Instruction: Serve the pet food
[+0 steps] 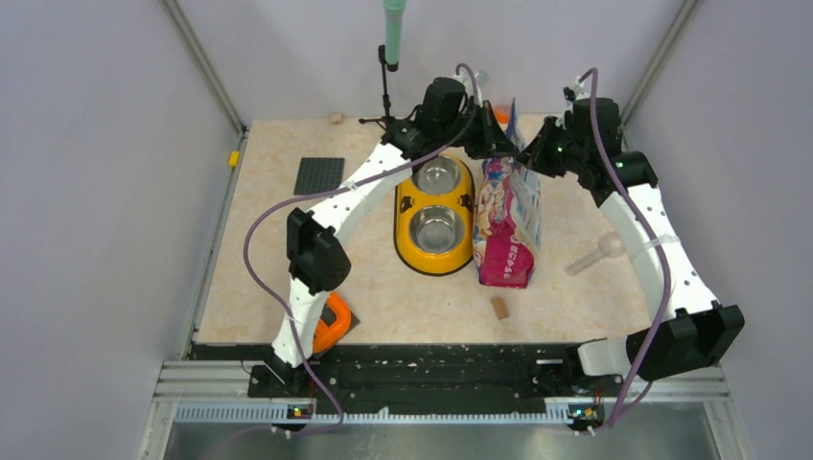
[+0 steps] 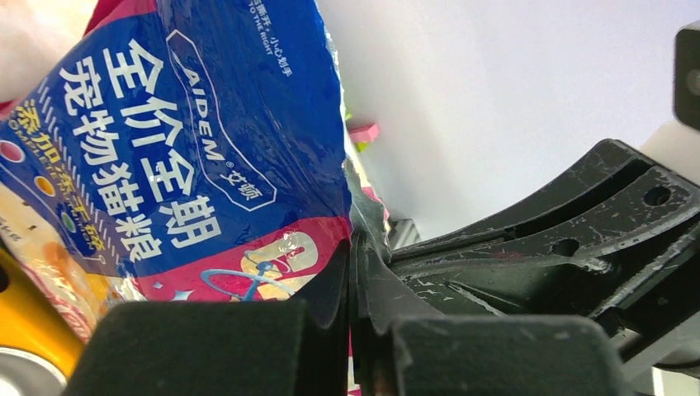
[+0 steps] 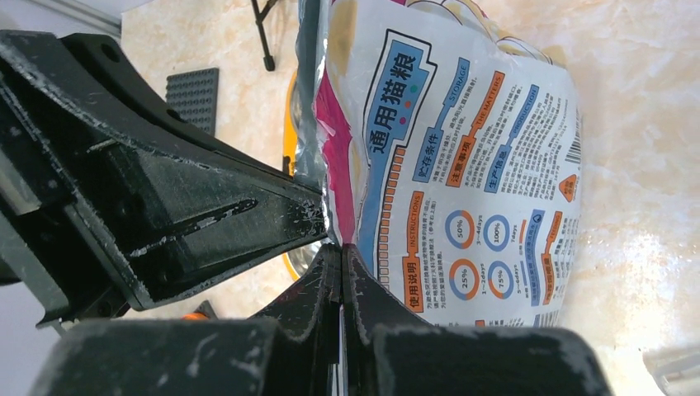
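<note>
Magenta-pink and blue, glossy foil: the pet food bag (image 1: 506,225) stands upright on the beige table (image 1: 288,259), just beside the right flank of a yellow double bowl feeder (image 1: 404,216). Its bottom end rests on the table and its top end points up. The feeder's two steel bowls (image 1: 436,228) sit one behind the other, and both show bare metal.

Left gripper (image 1: 491,146): it reaches over the far bowl to the bag's top edge. In the left wrist view its fingers (image 2: 206,346) are pressed together, with the foil edge pinched between them below the blue printed panel (image 2: 190,148).

Right gripper (image 1: 535,158): it meets the same top edge from the opposite side, close to the left gripper. In the right wrist view its tips are closed (image 3: 340,264) on the bag's seam, beside the white panel of printed instructions (image 3: 470,190).

The kibble itself is hidden inside the bag. From these angles it cannot be told whether the mouth of the bag is open.

A clear plastic scoop (image 1: 599,253) lies on the table to the right of the bag, apart from it. A tan wooden block (image 1: 499,307) rests near the bag's bottom end. A black studded baseplate (image 1: 318,175) lies to the left of the feeder.
</note>
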{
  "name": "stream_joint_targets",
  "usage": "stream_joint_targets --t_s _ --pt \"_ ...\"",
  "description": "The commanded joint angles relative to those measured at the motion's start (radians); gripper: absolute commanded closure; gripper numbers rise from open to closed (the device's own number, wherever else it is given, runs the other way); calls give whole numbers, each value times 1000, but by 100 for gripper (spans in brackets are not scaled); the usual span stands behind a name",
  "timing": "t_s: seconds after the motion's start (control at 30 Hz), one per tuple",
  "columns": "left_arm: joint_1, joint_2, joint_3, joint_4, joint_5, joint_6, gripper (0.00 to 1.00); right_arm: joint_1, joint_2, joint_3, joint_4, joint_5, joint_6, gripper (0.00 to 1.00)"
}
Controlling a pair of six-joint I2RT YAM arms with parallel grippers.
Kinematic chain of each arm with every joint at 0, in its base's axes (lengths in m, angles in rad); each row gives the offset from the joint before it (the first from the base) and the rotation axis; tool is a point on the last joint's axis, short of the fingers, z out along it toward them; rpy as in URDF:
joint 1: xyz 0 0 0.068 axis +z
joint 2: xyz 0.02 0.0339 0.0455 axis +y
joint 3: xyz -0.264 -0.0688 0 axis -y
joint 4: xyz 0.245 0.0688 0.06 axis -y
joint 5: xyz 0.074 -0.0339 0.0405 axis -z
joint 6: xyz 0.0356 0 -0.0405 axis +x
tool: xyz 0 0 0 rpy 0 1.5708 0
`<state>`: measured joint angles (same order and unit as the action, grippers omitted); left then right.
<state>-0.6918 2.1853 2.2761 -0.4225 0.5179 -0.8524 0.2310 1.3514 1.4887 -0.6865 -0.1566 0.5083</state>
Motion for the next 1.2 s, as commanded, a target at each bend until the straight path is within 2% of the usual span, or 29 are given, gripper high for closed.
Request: stream_joint_targets --t_s 0.0,0.27,0.57,1.0,1.17 --pt "-12 -2 63 -186 -170 149 100 8 7 72 -29 -6 -32 100" --pt "-13 4 99 -311 -270 218 100 92 69 205 -166 130 -135 100" --pt "-12 14 99 -352 -292 241 100 128 120 280 -294 257 -156 100" --pt "-8 1 80 -379 -315 269 100 129 38 239 -246 342 -132 100" --pt "3 -11 62 -372 -317 268 100 122 4 187 -195 295 -86 100"
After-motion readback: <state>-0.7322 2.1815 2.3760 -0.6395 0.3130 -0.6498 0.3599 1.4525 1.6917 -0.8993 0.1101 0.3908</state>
